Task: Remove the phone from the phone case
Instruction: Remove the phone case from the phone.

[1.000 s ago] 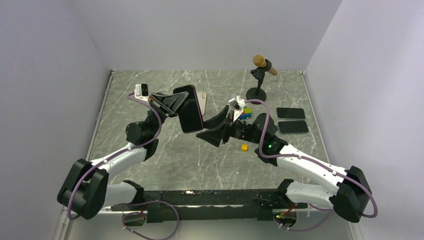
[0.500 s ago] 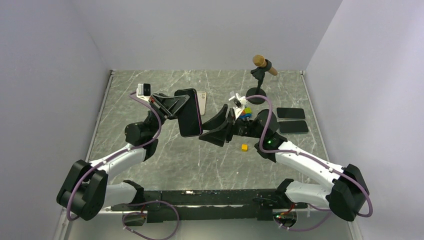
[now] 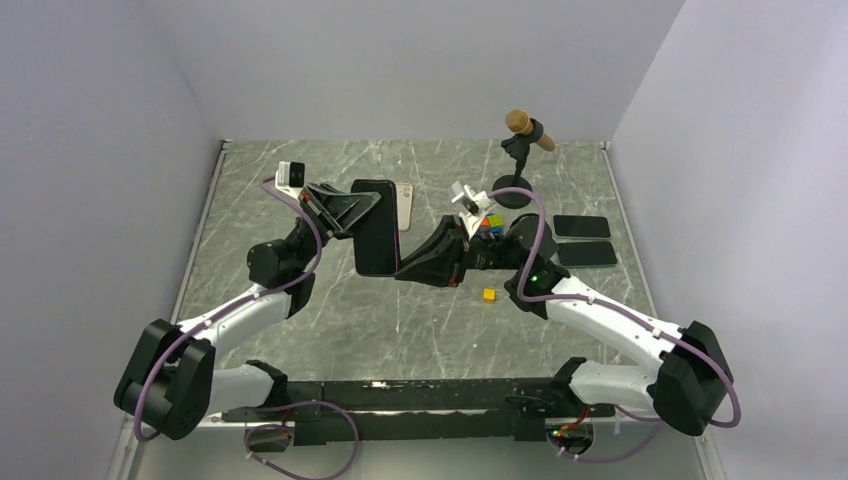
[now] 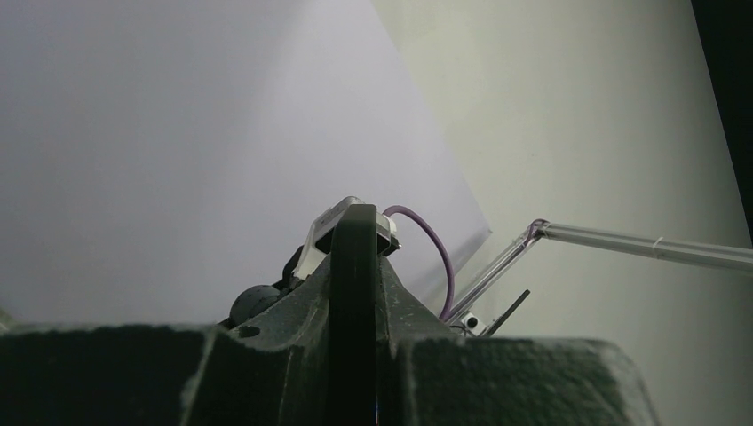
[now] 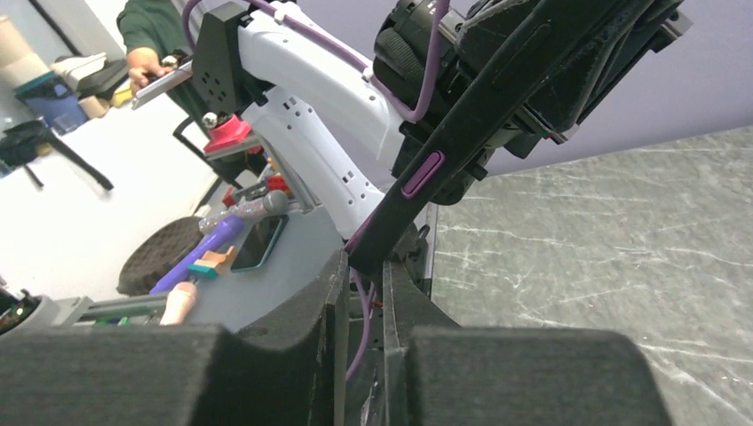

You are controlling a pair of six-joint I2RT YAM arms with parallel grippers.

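I have the phone (image 3: 375,226) up off the table (image 3: 420,330), seated in its dark phone case (image 5: 462,124) (purple side button showing in the right wrist view). It hangs well to the left of the microphone stand (image 3: 517,165) and nearer the arm bases. The left gripper (image 3: 352,212) pinches its upper part. In the left wrist view I see it edge-on, with the fingers (image 4: 266,364) clamped on both faces. The right gripper (image 3: 408,270) reaches in from the stand's side, its fingers (image 5: 266,355) pressed close on the case's bottom corner. A colourful toy (image 3: 489,224) sits just near-left of the stand's base, partly hidden by the right wrist. A yellow block (image 3: 488,295) lies nearer the bases. Two dark phones (image 3: 582,226) lie flat to the stand's right.
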